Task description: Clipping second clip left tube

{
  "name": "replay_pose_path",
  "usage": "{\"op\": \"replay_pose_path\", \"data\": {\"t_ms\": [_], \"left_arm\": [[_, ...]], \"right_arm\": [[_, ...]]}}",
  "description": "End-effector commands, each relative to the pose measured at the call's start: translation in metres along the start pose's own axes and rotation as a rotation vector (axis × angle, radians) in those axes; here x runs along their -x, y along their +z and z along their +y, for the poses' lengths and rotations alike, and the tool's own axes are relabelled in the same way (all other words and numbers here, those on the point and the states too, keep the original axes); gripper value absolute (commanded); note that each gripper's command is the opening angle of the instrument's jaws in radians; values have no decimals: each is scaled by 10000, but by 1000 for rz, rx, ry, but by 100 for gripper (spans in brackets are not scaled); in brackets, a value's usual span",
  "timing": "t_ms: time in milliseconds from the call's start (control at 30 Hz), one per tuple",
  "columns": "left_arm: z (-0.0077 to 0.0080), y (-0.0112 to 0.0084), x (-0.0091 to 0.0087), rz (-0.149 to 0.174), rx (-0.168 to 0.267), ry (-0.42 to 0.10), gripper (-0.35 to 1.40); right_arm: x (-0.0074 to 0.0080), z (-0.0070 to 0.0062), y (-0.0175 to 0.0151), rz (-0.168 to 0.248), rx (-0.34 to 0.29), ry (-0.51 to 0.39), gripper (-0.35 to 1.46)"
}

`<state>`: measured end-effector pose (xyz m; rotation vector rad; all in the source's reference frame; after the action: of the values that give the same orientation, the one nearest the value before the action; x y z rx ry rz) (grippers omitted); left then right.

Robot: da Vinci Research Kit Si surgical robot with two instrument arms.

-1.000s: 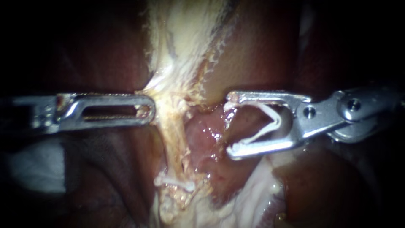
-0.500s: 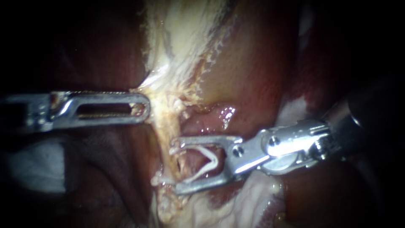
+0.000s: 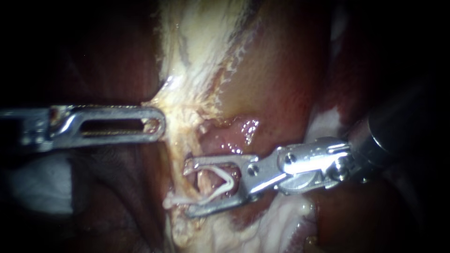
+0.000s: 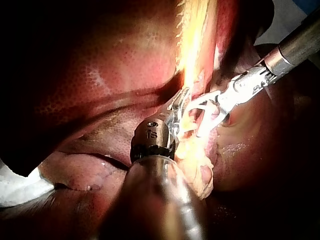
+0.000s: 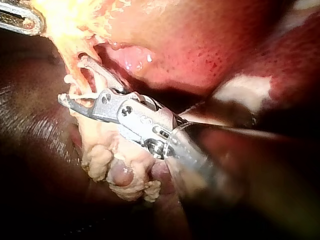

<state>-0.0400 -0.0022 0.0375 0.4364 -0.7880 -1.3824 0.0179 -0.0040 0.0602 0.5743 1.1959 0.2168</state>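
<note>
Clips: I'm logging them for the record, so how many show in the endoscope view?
2. One closed clip sits across the tube; one open clip, held between the jaws of the right instrument, straddles the tube just above it. More may hide behind tissue.

The tube point(image 3: 183, 140) is pale yellow, streaked with cream strands. Beside it, the left instrument point(image 3: 157, 125) and the right instrument point(image 3: 188, 188) are bright silver. The held clip point(image 3: 230, 179) astride the tube is white, as is the set clip point(image 3: 174, 202) just below. The liver point(image 4: 100, 85) around the tube is dark red, finely speckled.
</note>
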Motion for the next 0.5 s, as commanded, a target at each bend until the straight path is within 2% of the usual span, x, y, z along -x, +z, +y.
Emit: {"op": "replay_pose_path", "data": {"t_ms": [33, 300, 500], "left_arm": [[-1, 0, 0, 2, 3, 0, -35], [-3, -1, 0, 2, 3, -1, -35], [-2, 0, 0, 2, 3, 0, -35]], "right_arm": [[0, 0, 2, 1, -1, 0, 58], [3, -3, 29, 11, -53, 25, 58], [0, -5, 41, 15, -78, 34, 56]]}}
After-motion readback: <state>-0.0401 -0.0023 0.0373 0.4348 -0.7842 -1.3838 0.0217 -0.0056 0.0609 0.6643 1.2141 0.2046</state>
